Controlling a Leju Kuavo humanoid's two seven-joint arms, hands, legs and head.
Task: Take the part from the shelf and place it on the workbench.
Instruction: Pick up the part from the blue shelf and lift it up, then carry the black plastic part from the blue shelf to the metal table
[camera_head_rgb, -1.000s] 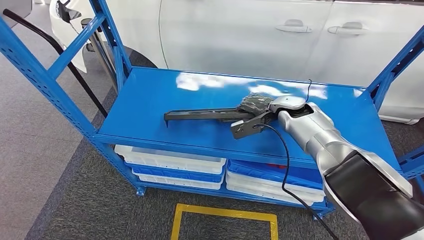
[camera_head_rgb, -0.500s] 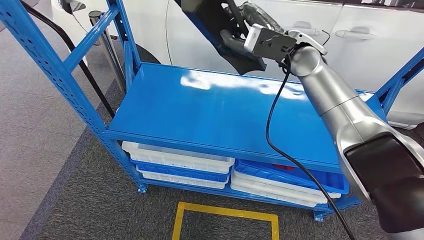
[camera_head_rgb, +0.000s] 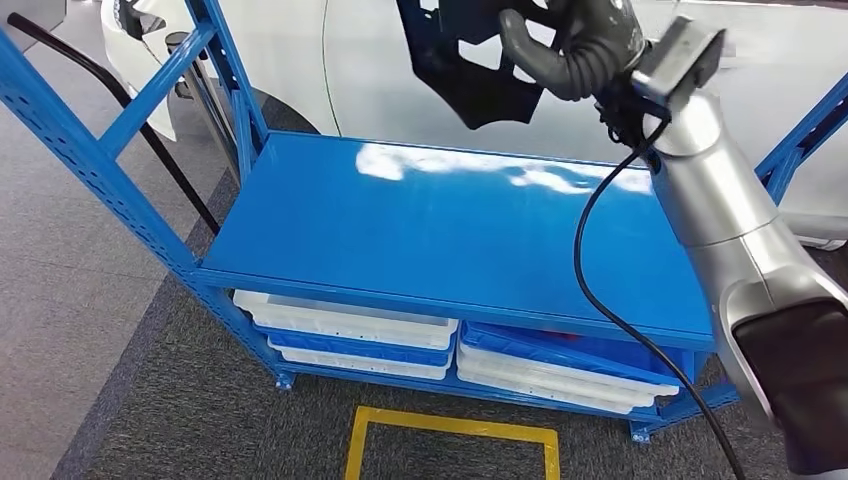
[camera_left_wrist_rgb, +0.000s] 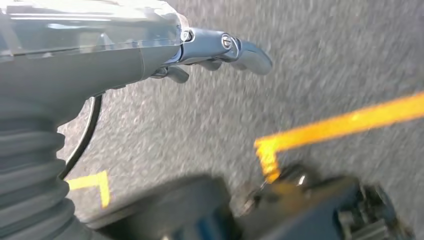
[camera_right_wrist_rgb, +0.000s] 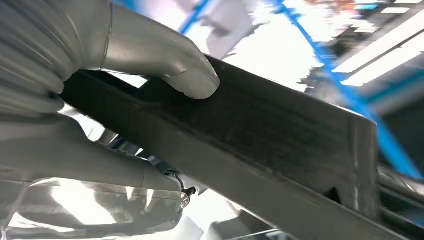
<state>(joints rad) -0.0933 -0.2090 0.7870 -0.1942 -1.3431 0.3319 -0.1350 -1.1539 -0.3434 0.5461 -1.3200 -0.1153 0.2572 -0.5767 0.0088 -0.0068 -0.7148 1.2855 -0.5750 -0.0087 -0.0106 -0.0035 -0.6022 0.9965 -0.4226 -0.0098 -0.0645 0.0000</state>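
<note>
I'm gripping the part (camera_head_rgb: 470, 60) in my right hand (camera_head_rgb: 575, 45), high above the shelf (camera_head_rgb: 450, 225). I'm keeping the thumb (camera_right_wrist_rgb: 165, 62) pressed firm while swinging, avoiding the uprights. Left hand (camera_left_wrist_rgb: 220, 47): can't tell.

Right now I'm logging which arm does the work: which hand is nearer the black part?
Right. The right hand grips the black part high above the shelf; the left hand hangs over the floor.

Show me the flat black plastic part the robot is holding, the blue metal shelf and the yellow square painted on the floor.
Flat black plastic part (camera_head_rgb: 465, 70), head view, on its cut-out panel.
Blue metal shelf (camera_head_rgb: 440, 235), head view, on its bare top deck.
Yellow painted floor square (camera_head_rgb: 450, 425), head view, on its far edge.
</note>
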